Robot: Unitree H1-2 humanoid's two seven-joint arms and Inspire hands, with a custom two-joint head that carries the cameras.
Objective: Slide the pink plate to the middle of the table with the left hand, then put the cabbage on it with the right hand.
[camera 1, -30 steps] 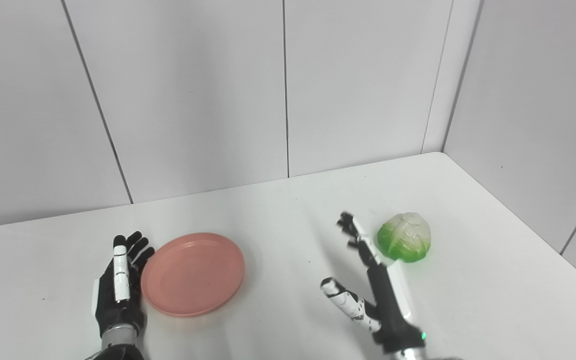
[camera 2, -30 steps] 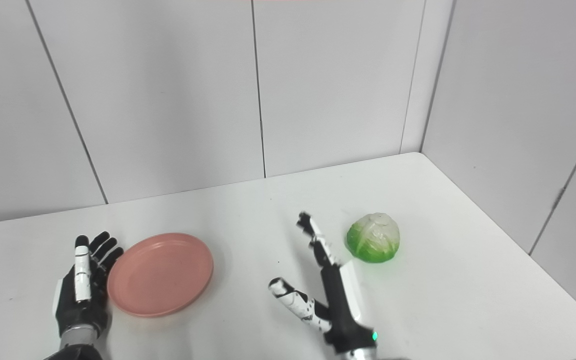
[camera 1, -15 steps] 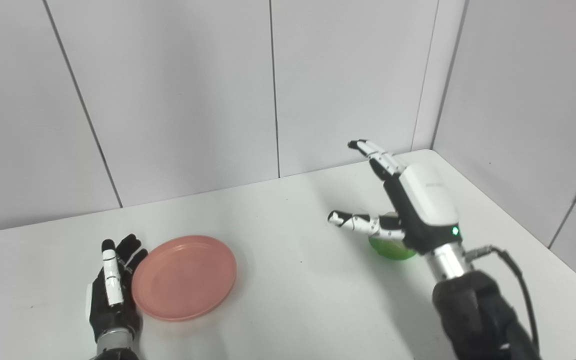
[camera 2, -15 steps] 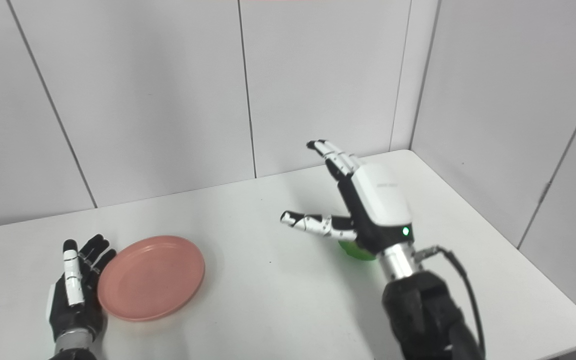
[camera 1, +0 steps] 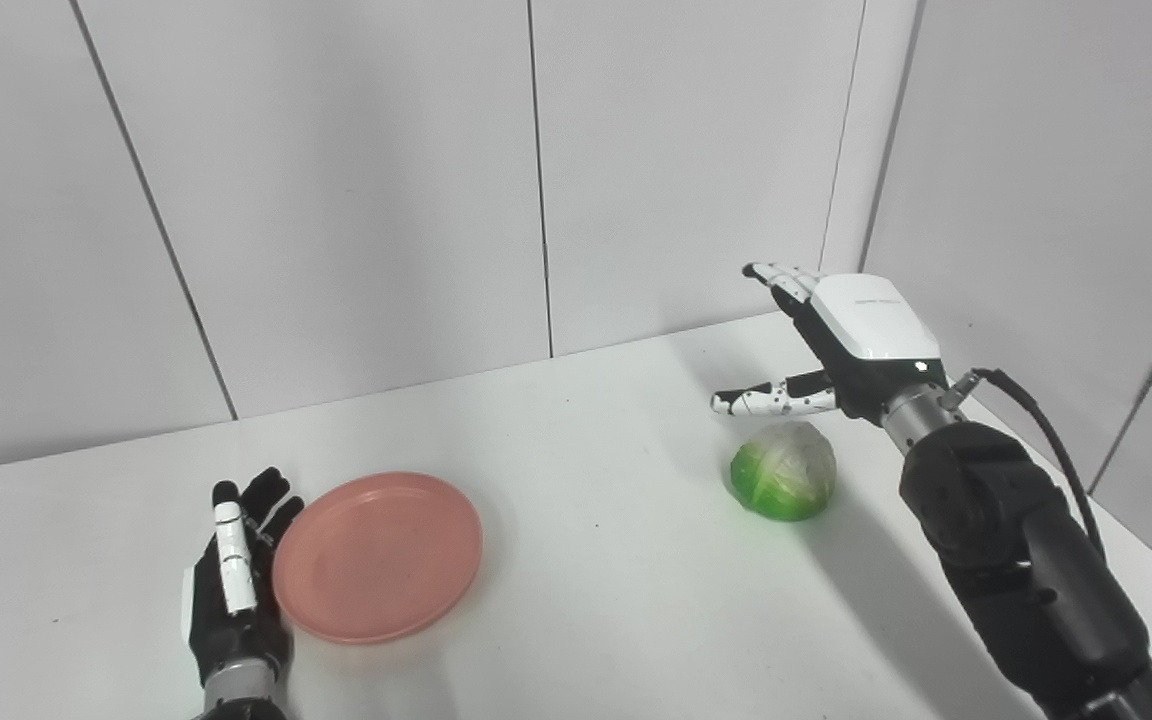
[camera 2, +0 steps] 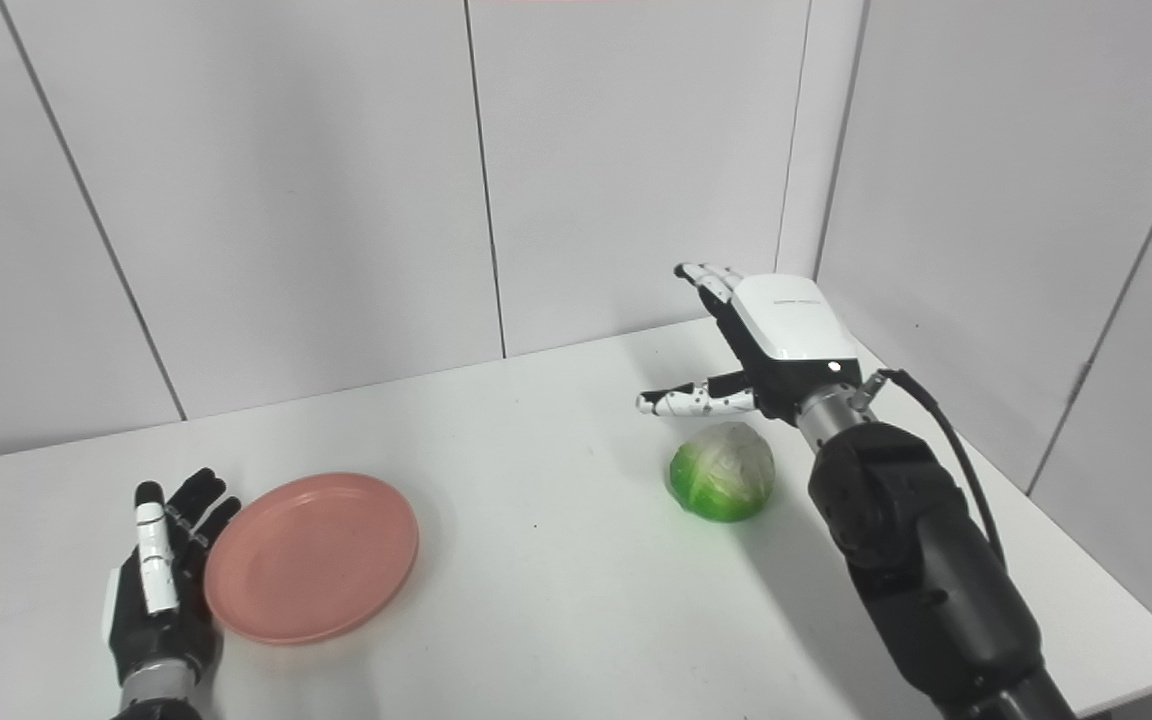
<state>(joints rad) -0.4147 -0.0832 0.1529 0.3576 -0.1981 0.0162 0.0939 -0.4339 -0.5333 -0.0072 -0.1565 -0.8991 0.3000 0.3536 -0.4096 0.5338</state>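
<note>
From where I stand, the pink plate (camera 1: 377,556) lies flat on the white table (camera 1: 616,610), off toward eight o'clock from the table's middle, with nothing on it. The left hand (camera 1: 234,590) rests on the table at the plate's nine o'clock edge, fingers (camera 1: 233,565) stretched out flat and pointing toward twelve o'clock, holding nothing; whether it actually touches the rim or sits just beside it I can't make out. Over at about three o'clock from the table's middle sits the cabbage (camera 1: 783,469), green at the bottom and pale on top, resting on the table well apart from the plate. The right hand (camera 1: 841,345) hangs in the air above and beyond the cabbage, at its one o'clock side, spread wide and empty: fingers reaching toward eleven o'clock, thumb (camera 1: 766,399) sticking out toward nine o'clock just over the cabbage's top without touching it. Its dark forearm (camera 1: 1011,560) runs down to the five o'clock corner.
</note>
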